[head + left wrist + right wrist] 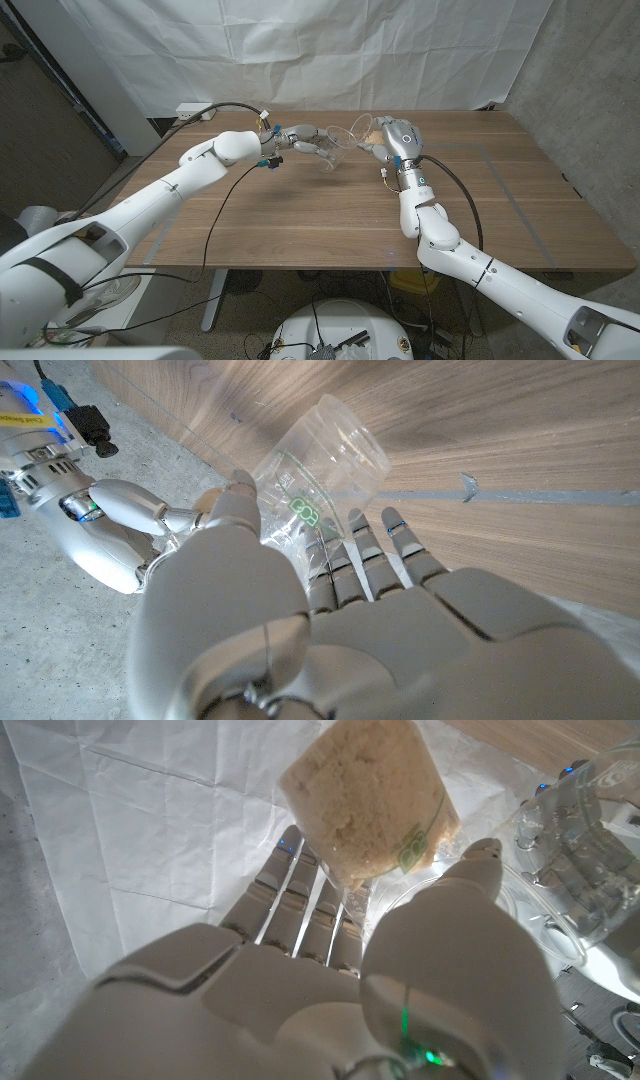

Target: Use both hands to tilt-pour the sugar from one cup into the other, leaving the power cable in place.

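Two clear cups are counted, one per robot hand, both raised above the bench. The sugar-filled cup (365, 805) is gripped in the right robot hand (398, 137); the empty cup (318, 470), gripped in the left robot hand (297, 138), is met just beyond. The tilt should be eased slowly, rim over rim. One power cable (222, 107) lies farther back.
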`<control>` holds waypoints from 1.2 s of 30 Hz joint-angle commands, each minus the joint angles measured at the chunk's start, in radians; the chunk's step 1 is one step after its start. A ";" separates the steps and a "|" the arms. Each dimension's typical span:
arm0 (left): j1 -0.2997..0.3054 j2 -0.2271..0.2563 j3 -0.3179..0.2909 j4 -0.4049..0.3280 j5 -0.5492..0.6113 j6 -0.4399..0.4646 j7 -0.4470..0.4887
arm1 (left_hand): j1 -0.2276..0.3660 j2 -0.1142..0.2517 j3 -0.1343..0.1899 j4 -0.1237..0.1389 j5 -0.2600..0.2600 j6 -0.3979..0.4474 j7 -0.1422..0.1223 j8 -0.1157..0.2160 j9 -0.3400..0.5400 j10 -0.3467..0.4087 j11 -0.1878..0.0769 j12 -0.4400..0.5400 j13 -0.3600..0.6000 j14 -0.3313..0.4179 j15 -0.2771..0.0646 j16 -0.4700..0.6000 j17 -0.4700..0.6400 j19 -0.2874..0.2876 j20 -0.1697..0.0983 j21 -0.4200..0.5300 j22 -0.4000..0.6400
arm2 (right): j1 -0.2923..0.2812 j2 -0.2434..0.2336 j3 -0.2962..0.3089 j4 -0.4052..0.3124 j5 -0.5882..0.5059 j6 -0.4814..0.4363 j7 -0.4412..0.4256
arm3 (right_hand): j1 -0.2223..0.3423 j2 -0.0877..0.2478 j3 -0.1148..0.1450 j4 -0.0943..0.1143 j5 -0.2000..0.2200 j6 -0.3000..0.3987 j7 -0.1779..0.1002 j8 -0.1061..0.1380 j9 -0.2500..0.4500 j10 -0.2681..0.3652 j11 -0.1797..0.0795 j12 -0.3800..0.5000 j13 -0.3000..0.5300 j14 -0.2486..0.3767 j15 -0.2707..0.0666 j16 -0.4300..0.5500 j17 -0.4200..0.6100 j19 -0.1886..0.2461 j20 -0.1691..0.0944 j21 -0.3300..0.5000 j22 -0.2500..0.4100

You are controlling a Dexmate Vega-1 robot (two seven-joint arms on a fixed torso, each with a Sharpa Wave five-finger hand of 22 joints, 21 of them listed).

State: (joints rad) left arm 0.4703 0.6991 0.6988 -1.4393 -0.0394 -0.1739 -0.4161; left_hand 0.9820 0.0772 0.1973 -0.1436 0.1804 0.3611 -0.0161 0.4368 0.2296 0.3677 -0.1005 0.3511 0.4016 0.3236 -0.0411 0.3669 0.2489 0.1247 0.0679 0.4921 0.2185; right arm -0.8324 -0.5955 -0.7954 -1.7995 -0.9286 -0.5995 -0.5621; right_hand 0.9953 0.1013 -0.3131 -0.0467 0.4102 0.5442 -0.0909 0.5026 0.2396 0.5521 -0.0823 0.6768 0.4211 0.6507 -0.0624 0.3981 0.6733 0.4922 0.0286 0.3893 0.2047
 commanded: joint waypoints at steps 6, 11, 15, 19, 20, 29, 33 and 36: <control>-0.015 -0.019 0.005 0.036 -0.010 -0.024 -0.012 | 0.002 0.009 0.001 -0.004 0.001 0.003 0.002 0.007 0.001 0.000 -0.002 0.002 0.003 0.007 -0.052 0.006 0.001 -0.002 -0.003 0.004 0.002 | 0.019 -0.035 -0.031 -0.003 -0.127 -0.034 0.036 | -0.002 0.005 0.000 0.008 0.005 0.007 -0.009 0.009 0.001 0.005 -0.007 0.005 0.002 0.015 -0.136 -0.009 0.005 0.001 -0.003 0.004 0.002; -0.022 -0.028 0.007 0.053 -0.009 -0.029 -0.010 | 0.002 0.009 0.001 -0.004 0.001 0.005 0.001 0.007 0.001 0.000 -0.004 0.001 0.003 0.007 -0.052 0.005 0.001 -0.002 -0.003 0.005 0.002 | 0.027 -0.038 -0.041 0.003 -0.170 -0.039 0.052 | -0.002 0.005 0.000 0.009 0.005 0.011 -0.011 0.011 0.001 0.008 -0.007 0.006 0.001 0.018 -0.138 -0.011 0.008 0.003 -0.004 0.005 0.002; -0.029 -0.036 0.009 0.069 -0.012 -0.033 -0.012 | 0.001 0.009 0.001 -0.004 0.001 0.005 0.000 0.007 0.001 0.001 -0.005 0.001 0.003 0.007 -0.051 0.005 0.000 -0.002 -0.003 0.006 0.002 | 0.036 -0.041 -0.048 0.009 -0.193 -0.025 0.064 | -0.001 0.004 0.000 0.009 0.005 0.016 -0.011 0.013 0.000 0.013 -0.005 0.008 0.001 0.024 -0.139 -0.012 0.009 0.003 -0.003 0.006 0.001; -0.038 -0.044 0.014 0.089 -0.013 -0.037 -0.016 | 0.001 0.011 0.002 -0.003 0.002 0.005 0.000 0.006 0.001 -0.001 -0.005 -0.001 0.004 0.008 -0.051 0.004 0.000 -0.003 -0.002 0.006 0.002 | 0.046 -0.036 -0.053 0.018 -0.211 -0.021 0.088 | -0.002 0.004 0.000 0.010 0.005 0.017 -0.011 0.015 0.000 0.015 -0.011 0.009 0.001 0.025 -0.140 -0.014 0.011 0.004 -0.003 0.007 0.001; -0.040 -0.046 0.015 0.094 -0.015 -0.039 -0.018 | 0.001 0.011 0.002 -0.003 0.002 0.004 0.001 0.006 0.001 -0.001 -0.003 -0.001 0.004 0.008 -0.051 0.004 0.000 -0.003 -0.002 0.007 0.002 | 0.047 -0.040 -0.052 0.016 -0.210 -0.013 0.093 | -0.002 0.004 0.000 0.010 0.005 0.019 -0.014 0.015 0.000 0.014 -0.015 0.009 0.001 0.024 -0.139 -0.015 0.011 0.003 -0.005 0.006 0.001; -0.052 -0.056 0.024 0.116 -0.016 -0.057 -0.031 | 0.004 0.010 0.003 -0.005 0.002 0.006 0.000 0.006 0.001 0.005 -0.010 0.000 0.005 0.010 -0.054 0.004 0.000 -0.002 -0.006 0.009 0.002 | 0.047 -0.034 -0.045 0.016 -0.224 -0.009 0.114 | -0.003 0.002 -0.001 0.012 0.005 0.022 -0.012 0.018 -0.001 0.019 -0.013 0.010 -0.001 0.027 -0.139 -0.020 0.016 0.005 -0.004 0.008 0.001; -0.052 -0.054 0.024 0.115 -0.015 -0.055 -0.030 | 0.008 0.010 0.003 -0.007 0.002 0.006 -0.003 0.006 0.001 0.006 -0.010 -0.001 0.005 0.011 -0.056 0.005 0.000 -0.001 -0.007 0.010 0.002 | 0.053 -0.036 -0.052 0.012 -0.255 -0.014 0.134 | -0.005 0.002 -0.002 0.014 0.004 0.022 -0.013 0.019 -0.001 0.018 -0.016 0.011 -0.001 0.028 -0.141 -0.023 0.017 0.005 -0.006 0.008 0.001; -0.052 -0.054 0.024 0.116 -0.018 -0.055 -0.033 | 0.009 0.011 0.004 -0.007 0.002 0.007 -0.003 0.006 0.000 0.007 -0.009 -0.001 0.006 0.013 -0.057 0.006 0.000 -0.002 -0.007 0.011 0.002 | 0.062 -0.038 -0.062 0.011 -0.291 -0.023 0.168 | -0.005 0.001 -0.002 0.014 0.004 0.022 -0.014 0.019 -0.001 0.017 -0.015 0.010 -0.002 0.028 -0.139 -0.024 0.019 0.004 -0.005 0.008 0.001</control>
State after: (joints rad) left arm 0.4249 0.6502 0.7181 -1.3371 -0.0534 -0.2188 -0.4403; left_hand 0.9826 0.0836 0.2005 -0.1469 0.1804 0.3607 -0.0162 0.4366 0.2252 0.3737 -0.1041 0.3512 0.4017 0.3234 -0.0410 0.3668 0.2460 0.1210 0.0643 0.4958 0.2186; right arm -0.7861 -0.6317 -0.8451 -1.7847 -1.1580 -0.6208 -0.4511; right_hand 0.9890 0.0961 -0.3116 -0.0398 0.4101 0.5466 -0.0932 0.5181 0.2347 0.5633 -0.0933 0.6807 0.4166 0.6718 -0.0656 0.3771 0.6882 0.4922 0.0286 0.3893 0.2048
